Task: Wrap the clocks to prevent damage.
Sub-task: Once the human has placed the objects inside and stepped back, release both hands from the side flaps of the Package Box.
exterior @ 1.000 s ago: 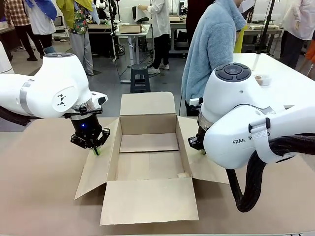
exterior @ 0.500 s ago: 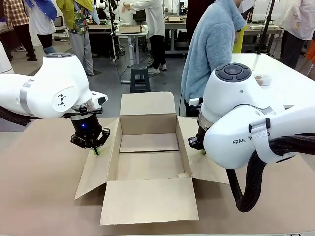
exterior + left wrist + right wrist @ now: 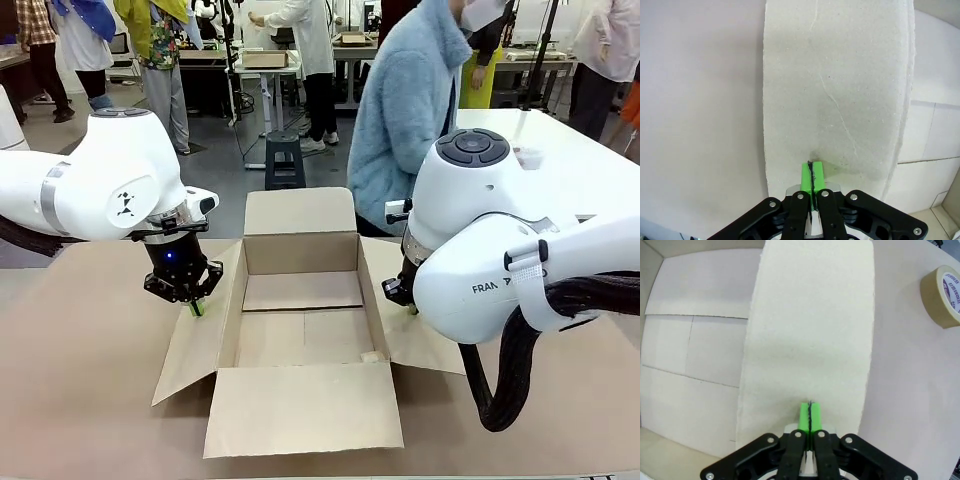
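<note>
box (image 3: 300,252) open, bare inside, mid tabletop | left gripper (image 3: 196,305) jaws pinched together, holding nothing, tip on left flap (image 3: 195,350) | right gripper (image 3: 412,308) likewise on right flap (image 3: 410,345) | risk: tips slip off, flaps spring up, box skids toward near edge

You are viewing the left claw (image 3: 196,305) resting tip-down on the left flap (image 3: 195,350) of the open cardboard box (image 3: 300,335).
</note>
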`<state>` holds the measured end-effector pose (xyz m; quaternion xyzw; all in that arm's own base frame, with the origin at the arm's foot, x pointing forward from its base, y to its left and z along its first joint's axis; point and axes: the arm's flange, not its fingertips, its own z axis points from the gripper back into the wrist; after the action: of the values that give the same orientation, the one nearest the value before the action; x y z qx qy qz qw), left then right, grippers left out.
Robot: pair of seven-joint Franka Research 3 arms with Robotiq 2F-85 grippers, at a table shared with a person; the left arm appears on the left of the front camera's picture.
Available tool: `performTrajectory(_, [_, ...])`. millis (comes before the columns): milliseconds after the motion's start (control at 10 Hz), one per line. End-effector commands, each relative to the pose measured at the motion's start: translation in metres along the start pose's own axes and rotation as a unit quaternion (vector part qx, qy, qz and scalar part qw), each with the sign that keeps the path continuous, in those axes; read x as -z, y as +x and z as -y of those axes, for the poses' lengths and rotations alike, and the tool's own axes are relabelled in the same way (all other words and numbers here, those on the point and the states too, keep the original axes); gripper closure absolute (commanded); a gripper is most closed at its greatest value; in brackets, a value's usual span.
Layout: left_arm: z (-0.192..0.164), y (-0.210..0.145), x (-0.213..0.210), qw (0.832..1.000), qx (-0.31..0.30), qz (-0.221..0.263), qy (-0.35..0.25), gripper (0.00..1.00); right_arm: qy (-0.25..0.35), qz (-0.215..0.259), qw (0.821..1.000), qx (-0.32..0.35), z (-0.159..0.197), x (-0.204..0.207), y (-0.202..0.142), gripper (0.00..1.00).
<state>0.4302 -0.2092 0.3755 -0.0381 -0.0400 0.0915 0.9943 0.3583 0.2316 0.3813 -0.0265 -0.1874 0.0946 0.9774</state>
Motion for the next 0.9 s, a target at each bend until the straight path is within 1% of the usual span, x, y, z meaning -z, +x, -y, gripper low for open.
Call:
performTrajectory(0, [-0.0004,-0.0004,0.0008,1.000,0.000,-0.001,0.000,1.00,0.000,-0.001,1.000,0.001,0.0002,0.0005,-0.0001,0.99])
performTrajectory(800, [-0.0004,-0.0004,0.0008,1.000,0.000,-0.001,0.000,1.00,0.000,-0.001,1.000,0.001,0.0002,0.0005,-0.0001,0.99])
